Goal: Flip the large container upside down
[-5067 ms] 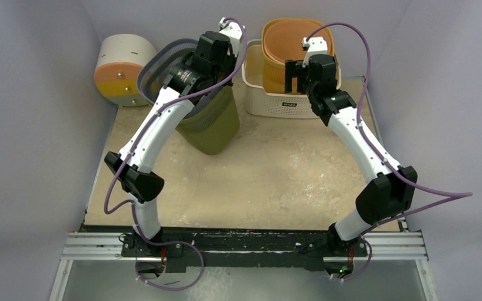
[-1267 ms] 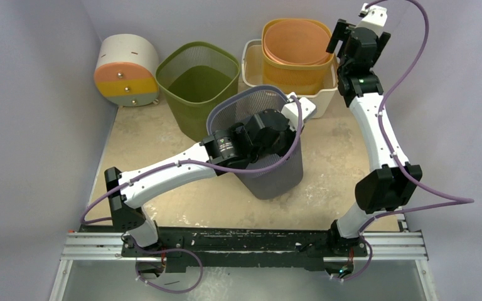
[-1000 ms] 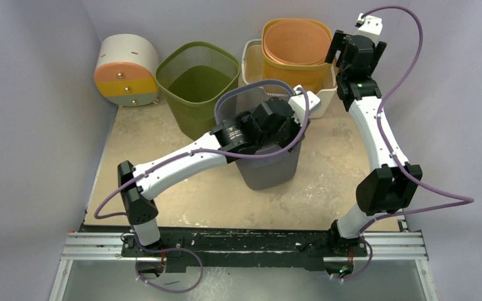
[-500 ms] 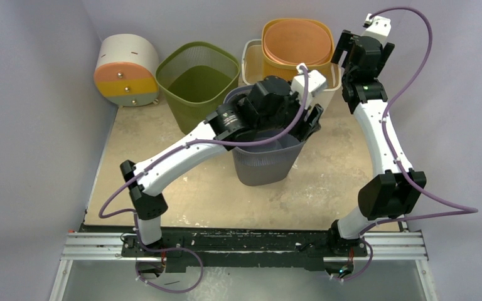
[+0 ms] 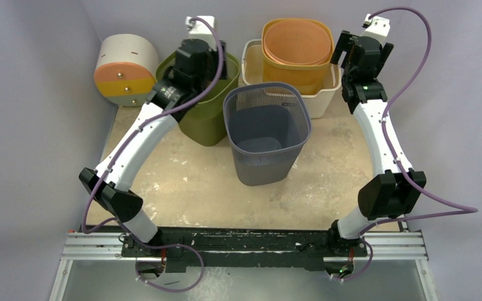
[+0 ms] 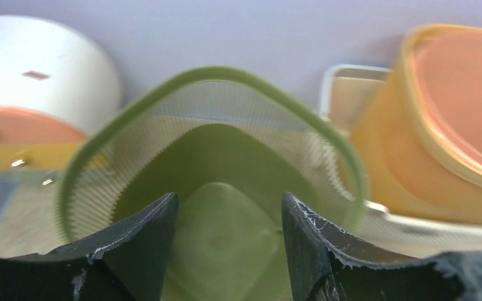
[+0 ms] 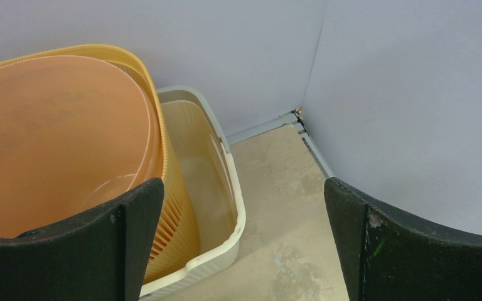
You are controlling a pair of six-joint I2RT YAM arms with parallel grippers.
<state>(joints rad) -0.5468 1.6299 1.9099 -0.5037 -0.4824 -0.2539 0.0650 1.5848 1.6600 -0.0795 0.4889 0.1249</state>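
Empty and parted like the right tool [image 7: 241, 188], the left tool [image 6: 227, 204] above the green mesh basket [image 6: 213, 144] risked a shallow rim pinch slipping mid-flip.

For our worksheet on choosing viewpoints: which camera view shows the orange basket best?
Top external: the orange basket's whole rim shows, sitting in the white crate. Left wrist shows one blurred side; right wrist crops it to part of rim and inside.
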